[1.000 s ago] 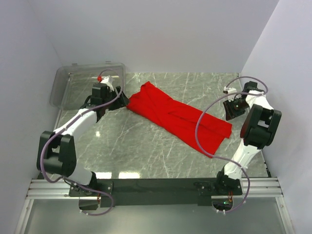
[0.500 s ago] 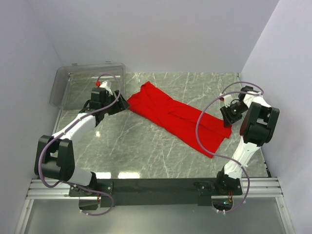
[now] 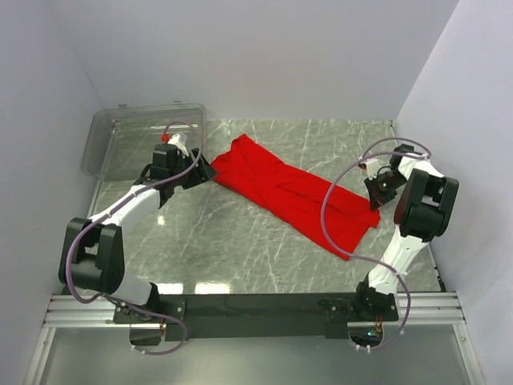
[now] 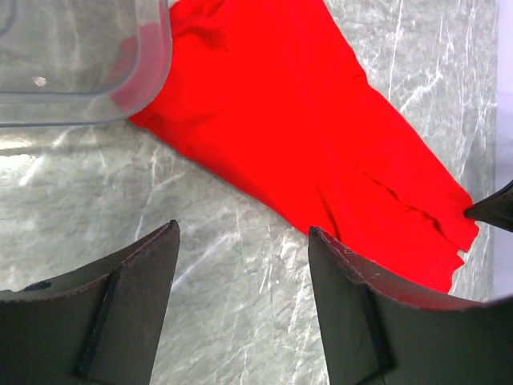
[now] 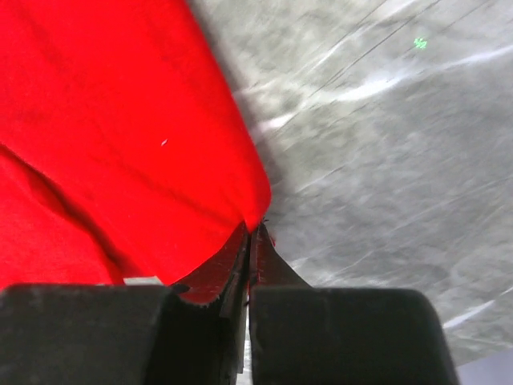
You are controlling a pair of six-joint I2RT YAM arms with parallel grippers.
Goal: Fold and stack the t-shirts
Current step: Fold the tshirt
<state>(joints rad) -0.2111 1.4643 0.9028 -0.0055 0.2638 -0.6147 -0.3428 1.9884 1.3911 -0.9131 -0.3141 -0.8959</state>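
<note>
The red t-shirt (image 3: pixel 288 192) lies as a long folded strip, slanting from the back left to the front right of the marble table. It also shows in the left wrist view (image 4: pixel 321 136) and the right wrist view (image 5: pixel 120 120). My left gripper (image 3: pixel 200 172) is open and empty, its jaws (image 4: pixel 243 233) spread over bare table just short of the shirt's left end. My right gripper (image 3: pixel 375 196) is at the shirt's right end. Its jaws (image 5: pixel 252 228) are pressed together on the shirt's corner edge.
A clear plastic bin (image 3: pixel 136 140) stands at the back left corner, its rim (image 4: pixel 80 56) touching the shirt's left end. White walls close in the table at the back and on both sides. The arm bases sit at the near edge.
My right gripper has moved in and down to the shirt's right corner. My left gripper has barely moved. The shirt has not visibly moved.
</note>
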